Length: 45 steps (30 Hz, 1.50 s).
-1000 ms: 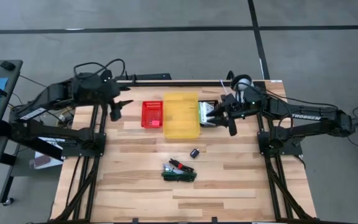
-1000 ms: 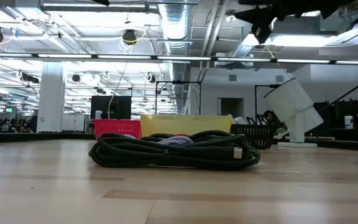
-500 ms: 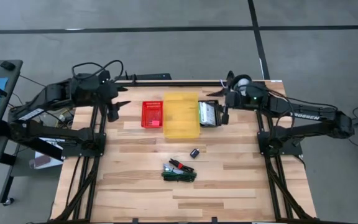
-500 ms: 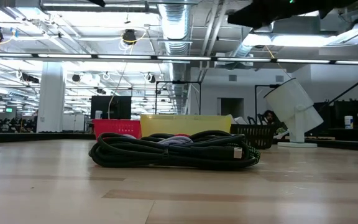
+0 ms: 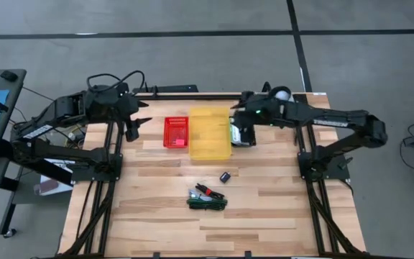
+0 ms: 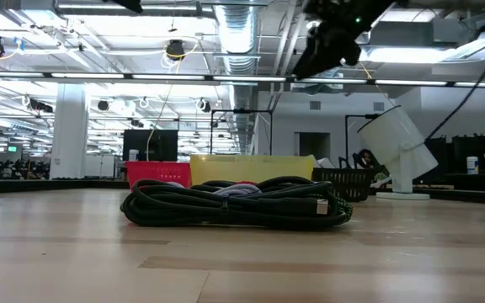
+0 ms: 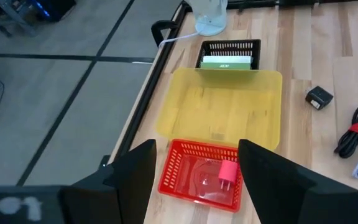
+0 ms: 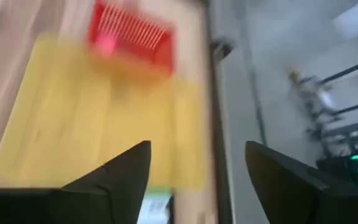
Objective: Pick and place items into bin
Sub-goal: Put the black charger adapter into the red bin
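A coil of black and green cords [image 5: 207,203] [image 6: 238,202] lies on the table's near middle, with a red-banded cord [image 5: 205,189] and a small black piece [image 5: 225,176] beside it. A small pink block [image 7: 228,174] sits in the red basket [image 5: 176,132]. To its right stand the yellow bin [image 5: 209,133] and a black basket [image 5: 241,132] holding a green-and-white item [image 7: 227,61]. My right gripper [image 5: 237,115] [image 8: 194,180] hangs open over the yellow bin's far right corner, holding nothing. My left gripper [image 5: 139,124] [image 7: 194,180] waits open, left of the red basket.
A white lamp [image 6: 398,147] stands at the table's far right corner, behind the black basket. The three containers sit in a row along the far middle. Bare wood lies to the left and right of the cords [image 7: 356,134].
My right gripper has left its place over the black basket and gone toward the table's left, to the yellow bin's far right corner. Its wrist has rolled and tipped up from pointing steeply down. Nothing on the table has moved.
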Each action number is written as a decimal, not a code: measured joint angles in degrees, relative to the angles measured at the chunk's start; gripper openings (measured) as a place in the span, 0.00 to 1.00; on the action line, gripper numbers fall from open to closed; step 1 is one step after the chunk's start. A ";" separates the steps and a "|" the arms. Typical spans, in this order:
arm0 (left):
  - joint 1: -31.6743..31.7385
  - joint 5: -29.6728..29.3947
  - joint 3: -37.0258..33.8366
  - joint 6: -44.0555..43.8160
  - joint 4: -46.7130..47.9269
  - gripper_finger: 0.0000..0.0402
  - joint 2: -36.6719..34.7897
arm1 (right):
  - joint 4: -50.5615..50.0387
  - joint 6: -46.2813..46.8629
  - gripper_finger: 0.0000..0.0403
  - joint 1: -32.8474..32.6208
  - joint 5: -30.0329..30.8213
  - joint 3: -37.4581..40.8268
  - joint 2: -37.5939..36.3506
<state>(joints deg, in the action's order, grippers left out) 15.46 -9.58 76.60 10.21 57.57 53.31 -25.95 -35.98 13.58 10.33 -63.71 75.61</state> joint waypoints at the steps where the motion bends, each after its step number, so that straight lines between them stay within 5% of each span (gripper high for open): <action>1: 0.00 0.10 0.00 -0.29 0.28 0.55 -0.06 | -3.41 -0.72 0.65 -0.94 0.84 -1.74 1.52; 14: 0.00 -0.34 0.00 -2.35 3.16 0.55 -0.03 | -28.83 -4.60 0.66 -14.87 1.76 -12.56 11.10; 26: -0.02 -0.03 0.00 -6.59 3.05 0.55 -0.05 | -30.11 -2.27 0.66 -21.92 0.96 -12.54 20.13; 45: -0.02 0.30 0.00 -8.56 5.05 0.55 -0.05 | -25.07 -1.54 0.66 -22.07 -2.98 -12.52 24.18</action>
<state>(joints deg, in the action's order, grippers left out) 15.44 -9.28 76.60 1.65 62.62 53.25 -51.02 -37.52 -8.49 7.35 -76.23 99.79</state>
